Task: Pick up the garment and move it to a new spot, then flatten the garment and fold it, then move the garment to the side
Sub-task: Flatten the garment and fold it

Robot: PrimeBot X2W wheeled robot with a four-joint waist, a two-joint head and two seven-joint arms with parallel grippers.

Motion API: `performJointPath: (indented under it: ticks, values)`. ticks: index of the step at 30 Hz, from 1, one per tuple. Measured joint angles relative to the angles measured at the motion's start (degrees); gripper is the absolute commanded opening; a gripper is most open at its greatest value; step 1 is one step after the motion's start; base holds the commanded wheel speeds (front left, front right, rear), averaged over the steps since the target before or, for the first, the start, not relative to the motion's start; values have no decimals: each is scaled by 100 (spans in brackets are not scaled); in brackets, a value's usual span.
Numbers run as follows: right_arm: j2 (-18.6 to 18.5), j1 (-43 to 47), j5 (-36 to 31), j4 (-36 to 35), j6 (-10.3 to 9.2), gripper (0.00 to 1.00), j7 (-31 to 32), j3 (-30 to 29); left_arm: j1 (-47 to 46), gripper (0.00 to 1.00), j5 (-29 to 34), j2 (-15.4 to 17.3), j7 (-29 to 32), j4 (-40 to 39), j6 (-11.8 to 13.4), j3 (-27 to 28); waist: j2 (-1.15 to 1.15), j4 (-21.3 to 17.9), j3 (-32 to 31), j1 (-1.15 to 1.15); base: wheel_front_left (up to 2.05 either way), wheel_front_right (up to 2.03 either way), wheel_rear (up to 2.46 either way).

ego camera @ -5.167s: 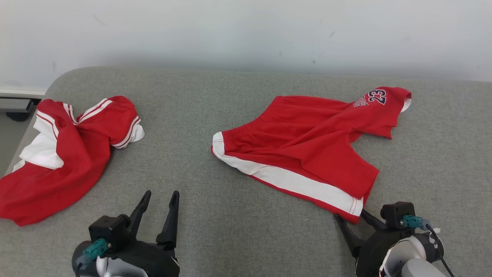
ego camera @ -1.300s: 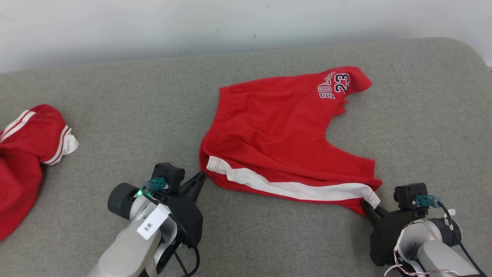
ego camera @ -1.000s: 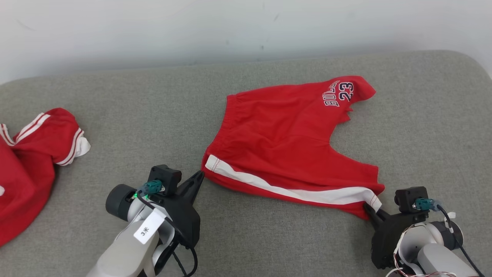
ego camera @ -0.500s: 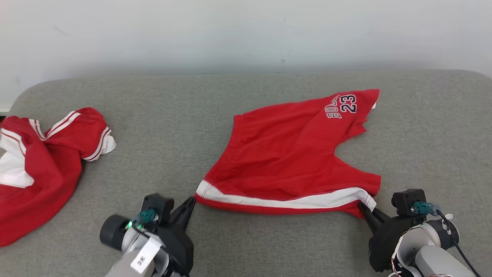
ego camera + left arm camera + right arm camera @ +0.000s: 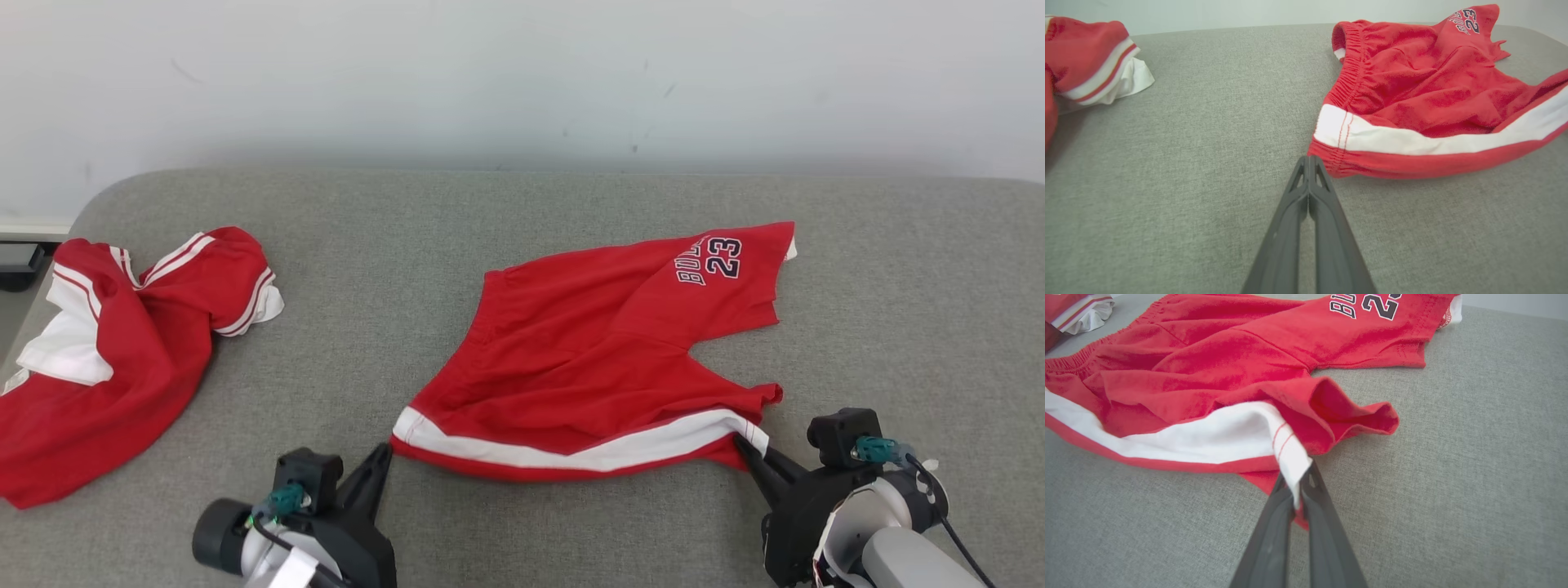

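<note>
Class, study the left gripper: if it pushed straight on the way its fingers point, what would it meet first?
The red shorts. The left gripper is shut with its tips at the waistband corner, apparently pinching it, so it would press straight into that cloth.

Crumpled red-and-white jersey (image 5: 139,359) at left, grey fabric surface (image 5: 522,212), pale wall (image 5: 522,73)

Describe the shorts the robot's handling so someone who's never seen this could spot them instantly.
On the wide grey cushion lie two red garments. Take the one right of centre, the red shorts. Unlike the crumpled garment at the left edge, they bear the number 23 and one broad white side stripe.
</note>
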Motion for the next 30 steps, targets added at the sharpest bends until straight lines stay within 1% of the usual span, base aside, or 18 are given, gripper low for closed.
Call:
performJointPath:
  ticks: [6,12,14,19,20,21,23,24,25,30]
  values:
    - [29,169,108,16,43,0,9,9,226,0,-47,5,-2,-21,4,-8,0,-60,-58,0,0,0,0]
    - [-104,657,235,3,51,0,102,-30,338,0,-62,37,-37,-51,15,-4,0,-137,-196,0,0,0,0]
    - [-121,820,265,-65,65,0,105,-34,438,0,-69,49,-44,-118,63,5,0,-161,-239,0,0,0,0]
    - [-135,831,266,-189,66,0,207,-7,605,0,-111,109,-44,-170,109,20,0,-256,-278,0,0,0,0]
    - [-134,833,278,-201,66,16,209,-12,622,0,-112,109,-44,-182,109,21,0,-275,-285,0,0,0,0]
    - [-134,834,323,-241,66,100,212,-18,653,0,-123,108,-42,-185,111,29,0,-308,-298,0,0,0,0]
    - [-132,834,333,-258,66,100,229,-20,656,0,-136,108,-35,-185,116,53,0,-323,-303,0,0,0,0]
    - [-134,838,356,-274,66,100,255,-23,658,18,-180,105,-36,-190,149,103,0,-338,-310,0,0,0,0]
    - [-141,849,389,-291,66,100,255,-29,659,100,-241,107,-36,-201,171,156,0,-350,-320,0,0,0,0]
    - [-223,1076,506,-552,66,100,246,-144,750,100,-354,112,-45,-420,243,241,0,-387,-392,-1,0,0,0]
